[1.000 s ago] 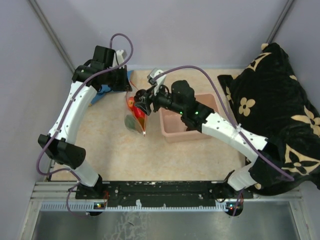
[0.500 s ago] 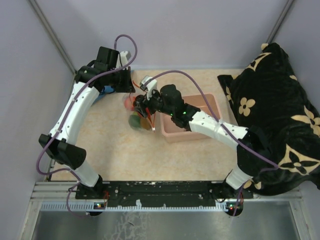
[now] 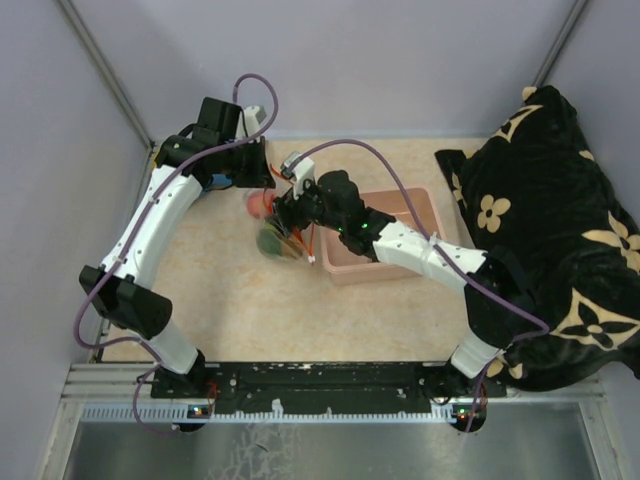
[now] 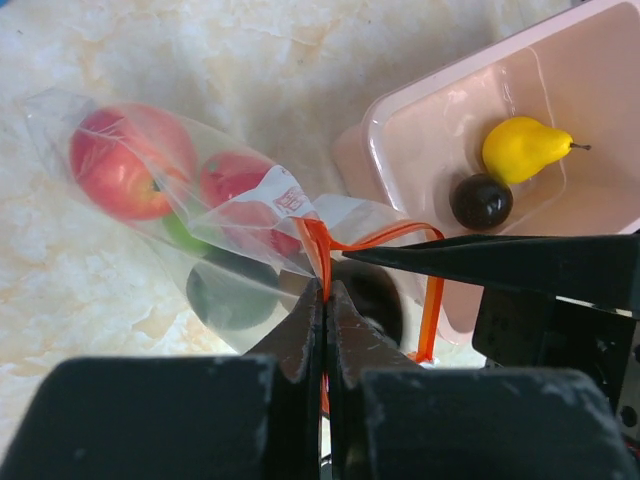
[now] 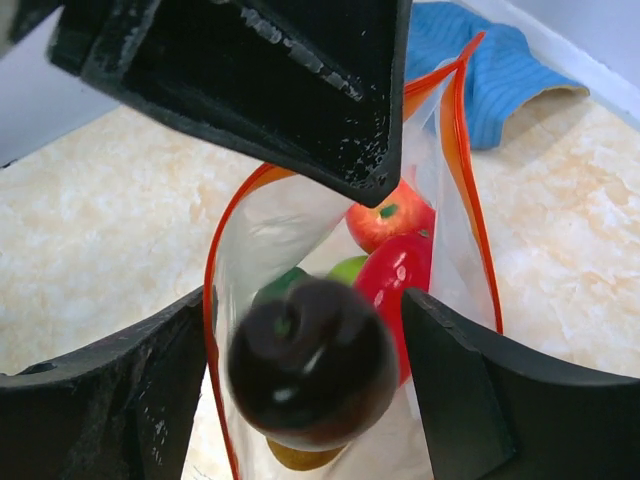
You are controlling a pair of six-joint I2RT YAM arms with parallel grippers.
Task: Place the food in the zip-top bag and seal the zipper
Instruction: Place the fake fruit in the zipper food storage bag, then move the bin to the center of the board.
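Note:
The clear zip-top bag [image 3: 274,238] hangs open between the arms. My left gripper [image 4: 325,287] is shut on the orange zipper [image 4: 318,245] and holds the bag's mouth up; it shows at the top of the right wrist view [image 5: 300,90]. My right gripper [image 5: 303,300] is open just over the mouth. A dark brown-black fruit [image 5: 310,365] sits blurred between its fingers, touching neither, inside the zipper loop [image 5: 212,330]. In the bag are a red apple [image 4: 130,160], another red fruit [image 5: 400,275] and green fruit [image 5: 345,268].
The pink tub [image 4: 440,80] stands right of the bag and holds a yellow pear [image 4: 525,148] and a dark fruit [image 4: 481,200]. A blue cloth [image 5: 510,70] lies behind the bag. A black patterned cloth [image 3: 550,200] covers the right side.
My right arm has moved lower over the bag's mouth. The bag has shifted a little right with the left gripper. The dark fruit is now blurred between the open fingers.

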